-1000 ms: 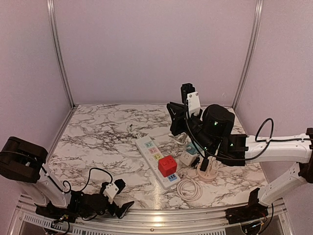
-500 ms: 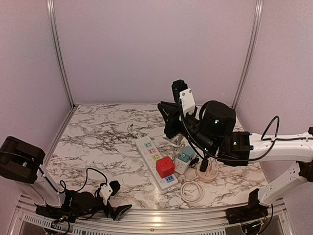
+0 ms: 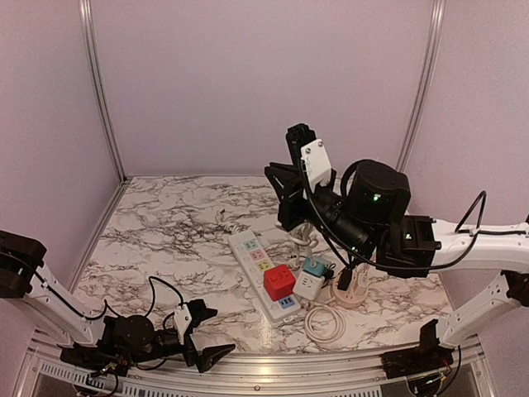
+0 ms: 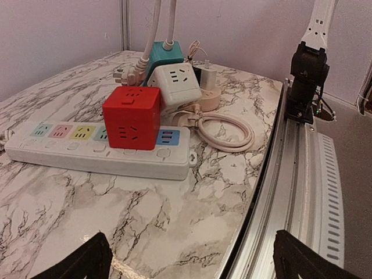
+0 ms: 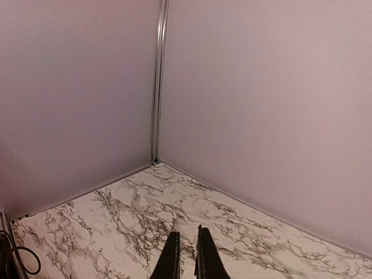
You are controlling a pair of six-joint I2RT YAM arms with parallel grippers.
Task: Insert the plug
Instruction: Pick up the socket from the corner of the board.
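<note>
Top view, left gripper (image 3: 211, 333): I see it low at the near-left edge of the marble table (image 3: 165, 240), jaws spread wide and holding nothing.
Top view, right gripper (image 3: 279, 192): it is raised above the middle of the table, behind the power strip (image 3: 248, 248). From here I cannot tell how its jaws stand.
Top view, power strip: it lies diagonally mid-table, with 1 red cube adapter (image 3: 279, 282) seated on it near its near end.
Top view, cubes: 1 white cube (image 3: 307, 286) sits just right of the red one. 1 teal cube (image 3: 315, 266) sits just behind the white one.
Top view, coiled cable (image 3: 321, 322): it lies by the strip's near end. A round beige base (image 3: 354, 291) sits right of the cubes.
Left wrist view, plug (image 4: 129, 74): it is pale with its prongs showing, just beside the teal cube and apart from the strip's sockets. I cannot tell whether it rests on the table.
Left wrist view, white cords (image 4: 157, 23): 2 rise out of frame, 1 from the plug and 1 from the teal cube's top.
Left wrist view, fingertips (image 4: 75, 261): 2 black tips sit at the bottom corners, far apart.
Right wrist view, fingers (image 5: 170, 258): 2 black fingers are closed together, pointing toward the far corner where 2 walls (image 5: 87, 87) meet. They pinch a cord.
</note>
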